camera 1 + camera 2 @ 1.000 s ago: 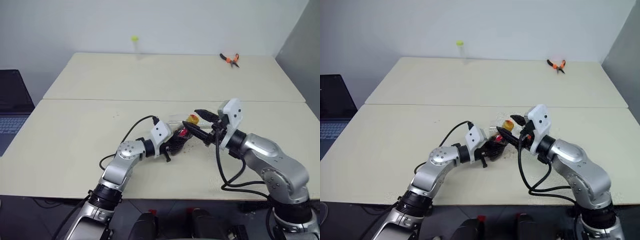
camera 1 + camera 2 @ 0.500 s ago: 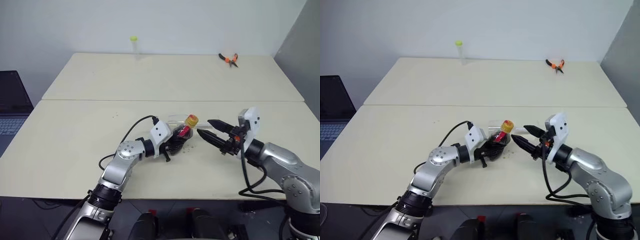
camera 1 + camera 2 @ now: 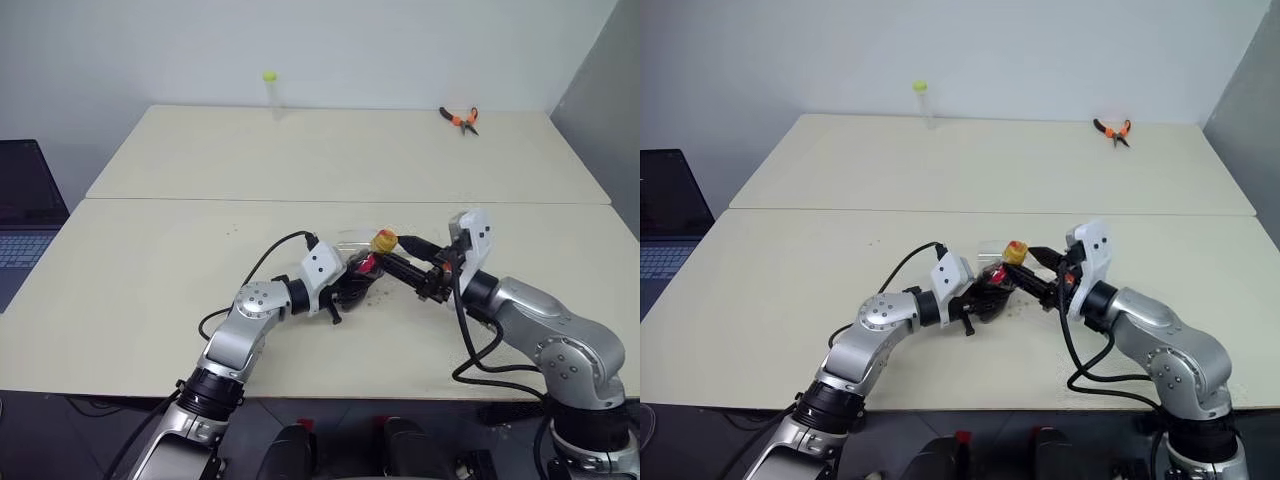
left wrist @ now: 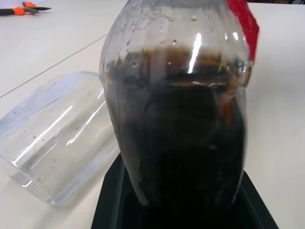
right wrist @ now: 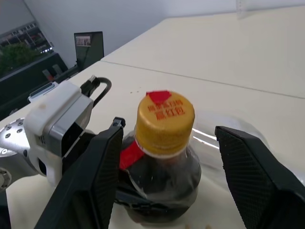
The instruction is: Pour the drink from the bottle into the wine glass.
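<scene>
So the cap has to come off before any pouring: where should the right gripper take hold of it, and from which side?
Grip the orange-yellow cap across its ribbed side wall. It tops the bottle, which the left gripper holds. The right gripper already faces it, fingers open on either side, so close straight in.

Silver arms w/ white wrist housings, black cables, black fingers [image 5: 102,176].

Wine glass [image 4: 57,138] is lying on its side behind the bottle [image 4: 181,109], and its stem and foot are cut off or hidden, so can't say how they sit. In the left wrist view the bottle's cap runs off the top edge. Laptop [image 3: 25,215] is cropped at the left edge.
</scene>
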Robot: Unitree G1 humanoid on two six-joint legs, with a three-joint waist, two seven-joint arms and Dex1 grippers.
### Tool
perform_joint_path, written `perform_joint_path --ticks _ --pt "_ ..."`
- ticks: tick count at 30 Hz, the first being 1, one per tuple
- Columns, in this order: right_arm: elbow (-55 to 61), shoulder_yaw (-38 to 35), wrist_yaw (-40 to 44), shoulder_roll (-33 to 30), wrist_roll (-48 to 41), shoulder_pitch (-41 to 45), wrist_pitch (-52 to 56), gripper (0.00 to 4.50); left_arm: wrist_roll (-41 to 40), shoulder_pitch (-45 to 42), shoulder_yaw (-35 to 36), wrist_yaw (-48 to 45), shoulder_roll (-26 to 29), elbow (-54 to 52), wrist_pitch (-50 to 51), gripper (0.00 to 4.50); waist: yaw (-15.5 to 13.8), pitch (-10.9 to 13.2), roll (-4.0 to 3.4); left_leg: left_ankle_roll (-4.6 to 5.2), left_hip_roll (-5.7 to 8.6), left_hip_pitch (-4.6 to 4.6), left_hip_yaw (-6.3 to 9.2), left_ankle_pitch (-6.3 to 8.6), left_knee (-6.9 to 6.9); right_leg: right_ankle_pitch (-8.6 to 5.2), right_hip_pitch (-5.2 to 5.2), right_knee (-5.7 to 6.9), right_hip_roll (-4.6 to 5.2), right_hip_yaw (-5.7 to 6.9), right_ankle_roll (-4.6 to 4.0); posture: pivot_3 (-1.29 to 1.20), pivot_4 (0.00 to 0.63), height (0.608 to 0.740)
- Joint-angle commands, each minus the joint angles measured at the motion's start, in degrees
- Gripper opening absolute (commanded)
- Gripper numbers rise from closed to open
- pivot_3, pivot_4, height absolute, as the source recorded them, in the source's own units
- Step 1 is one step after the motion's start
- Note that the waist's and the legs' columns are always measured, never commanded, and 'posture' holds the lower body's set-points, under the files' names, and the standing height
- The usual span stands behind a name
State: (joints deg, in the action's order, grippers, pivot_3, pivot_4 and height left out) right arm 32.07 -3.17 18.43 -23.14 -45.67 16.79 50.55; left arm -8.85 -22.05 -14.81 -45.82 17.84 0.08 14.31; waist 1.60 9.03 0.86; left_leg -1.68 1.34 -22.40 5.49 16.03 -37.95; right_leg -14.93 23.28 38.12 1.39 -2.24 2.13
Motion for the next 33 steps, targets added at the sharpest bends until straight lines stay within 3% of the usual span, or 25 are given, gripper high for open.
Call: perform_joint_path --ticks 1,12,15,19,20,26,33 --pt "1.0 -0.6 -0.4 1.4 -0.5 1.0 -1.5 3.28 -0.5 -0.5 0.5 -0.2 -0.1 -1.9 -1.4 0.85 0.0 0.0 0.00 0.00 0.00 0.00 0.00 0.00 0.00 0.00 0.00 0.00 0.00 0.00 0.00 0.00 0.150 0.740" --pt "1.0 -0.3 -1.2 4.0 -0.1 0.5 -2.8 3.28 -0.4 -0.4 0.4 -0.2 -0.1 -1.8 -1.5 0.85 0.0 0.0 0.00 0.00 0.00 0.00 -0.01 0.00 0.00 0.00 0.00 0.00 0.00 -0.01 0.00 0.00 0.150 0.740" --pt "0.8 -0.2 -1.3 4.4 0.1 0.3 -3.1 2.69 -0.4 -0.4 0.4 -0.2 -0.1 -1.8 -1.5 0.85 0.0 0.0 0.00 0.00 0.00 0.00 -0.01 0.00 0.00 0.00 0.00 0.01 0.00 -0.01 0.00 0.00 0.150 0.740" --pt "0.7 0.3 -1.1 4.7 0.4 0.2 -3.5 1.36 -0.3 -0.3 0.4 -0.2 0.0 -1.9 -1.6 0.85 0.0 0.0 0.00 0.00 0.01 0.00 -0.02 0.00 0.00 0.00 0.00 0.00 0.00 -0.02 0.00 0.00 0.150 0.740" --pt "0.7 0.4 -1.0 4.7 0.5 0.1 -3.6 1.22 -0.3 -0.2 0.4 -0.1 0.0 -1.9 -1.6 0.85 0.0 0.0 0.00 0.00 0.00 0.00 -0.01 0.00 0.00 0.00 0.01 0.01 0.00 -0.01 0.00 0.00 0.150 0.740" --pt "0.6 -0.6 -1.7 7.5 -2.4 -0.2 -3.8 1.23 -0.3 0.0 0.4 0.0 0.0 -2.3 -1.5 0.85 0.1 0.0 0.00 0.00 -0.01 0.01 -0.01 0.00 0.00 0.00 0.01 0.01 0.00 -0.01 0.00 0.00 0.150 0.740" --pt "0.2 -5.7 -7.8 14.8 -14.5 0.4 -1.6 1.23 -0.3 0.2 0.3 0.0 -0.1 -2.4 -1.5 0.85 0.1 0.0 -0.01 0.00 -0.01 0.00 -0.01 0.00 0.01 0.00 0.02 0.02 0.00 -0.02 0.00 0.00 0.150 0.740"
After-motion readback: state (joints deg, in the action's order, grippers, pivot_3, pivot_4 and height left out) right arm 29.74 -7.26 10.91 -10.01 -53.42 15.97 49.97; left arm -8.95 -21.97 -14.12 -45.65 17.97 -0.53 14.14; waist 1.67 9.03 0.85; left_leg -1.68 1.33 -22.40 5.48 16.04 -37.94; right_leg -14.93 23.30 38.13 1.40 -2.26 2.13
